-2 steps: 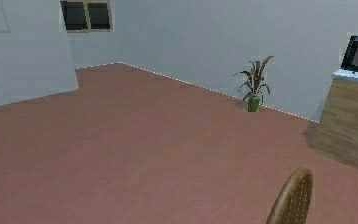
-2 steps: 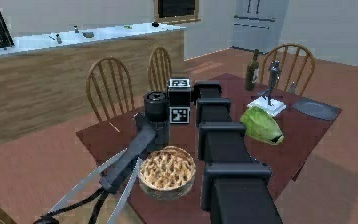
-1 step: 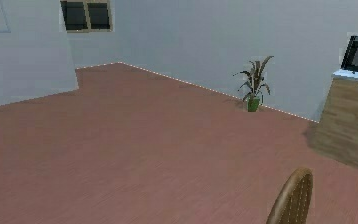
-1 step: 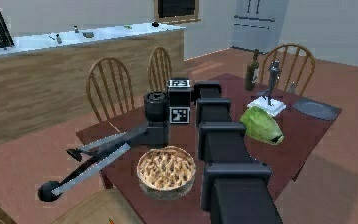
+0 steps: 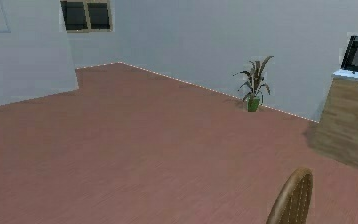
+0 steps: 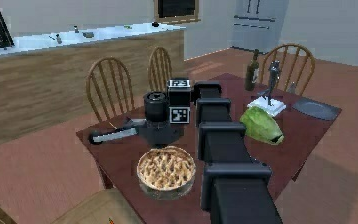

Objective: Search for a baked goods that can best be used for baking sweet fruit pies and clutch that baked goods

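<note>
Pie (image 6: 167, 170), lattice-topped, lies close to the surface's (image 6: 122, 155) edge, near the claw (image 6: 147, 125); I cannot tell whether the claw holds anything. A clumsy reach might shove the pie off or crush its crust. A dark flat object (image 6: 115, 135) lies beside the claw, with a green object (image 6: 262, 125), a bottle (image 6: 252, 72) and chairs (image 6: 109, 85) farther out.

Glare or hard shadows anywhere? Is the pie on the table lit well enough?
Arm side view: even light, no glare on the pie or the table; the lattice crust reads clearly. Forward view: floor evenly lit, no glare; potted plant stands clear against the wall.
</note>
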